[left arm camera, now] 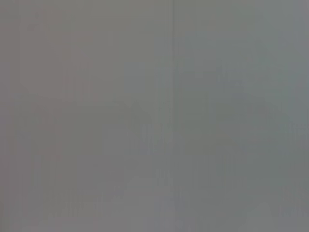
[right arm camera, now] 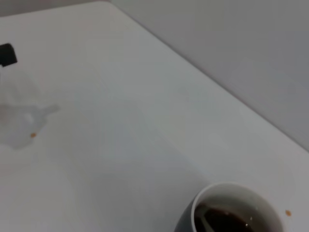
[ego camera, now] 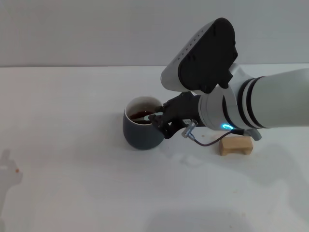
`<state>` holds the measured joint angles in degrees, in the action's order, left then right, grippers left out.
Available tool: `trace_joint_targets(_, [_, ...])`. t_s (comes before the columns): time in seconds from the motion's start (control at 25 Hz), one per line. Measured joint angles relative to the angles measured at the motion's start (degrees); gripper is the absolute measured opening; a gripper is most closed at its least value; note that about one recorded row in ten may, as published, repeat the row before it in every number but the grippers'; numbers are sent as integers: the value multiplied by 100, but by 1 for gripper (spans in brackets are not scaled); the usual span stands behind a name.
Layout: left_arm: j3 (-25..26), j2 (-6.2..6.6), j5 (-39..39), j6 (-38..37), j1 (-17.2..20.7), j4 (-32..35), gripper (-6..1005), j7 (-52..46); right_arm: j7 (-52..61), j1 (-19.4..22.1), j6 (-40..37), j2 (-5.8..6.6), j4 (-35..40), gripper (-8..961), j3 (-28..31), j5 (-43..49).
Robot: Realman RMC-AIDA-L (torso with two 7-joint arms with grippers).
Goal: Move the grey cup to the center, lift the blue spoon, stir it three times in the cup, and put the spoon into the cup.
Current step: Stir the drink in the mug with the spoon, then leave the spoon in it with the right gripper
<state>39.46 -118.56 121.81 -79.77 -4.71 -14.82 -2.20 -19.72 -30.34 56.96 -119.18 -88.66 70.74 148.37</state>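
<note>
Right gripper (ego camera: pixel 159 121) is hovering at the mug (ego camera: pixel 141 129) rim near table centre, finger state unclear, spoon (right arm camera: pixel 206 223) tip dipping inside.

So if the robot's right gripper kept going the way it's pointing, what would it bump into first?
Most likely the rounded dark blue-grey ceramic mug. The right gripper points leftward and sits right at its rim, over the dark brown liquid. Whether it already touches the rim is unclear.
</note>
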Motion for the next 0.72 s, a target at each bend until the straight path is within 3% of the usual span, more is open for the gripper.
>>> trace_joint_targets(0.4, [-16, 0, 15, -3, -4, -20, -2, 1, -35, -201, -373, 16, 539, 156, 174, 38])
trace_joint_targets(0.72, [-18, 0, 14, 23, -45, -17, -2, 1, -51, -33, -347, 24, 438, 156, 272, 135])
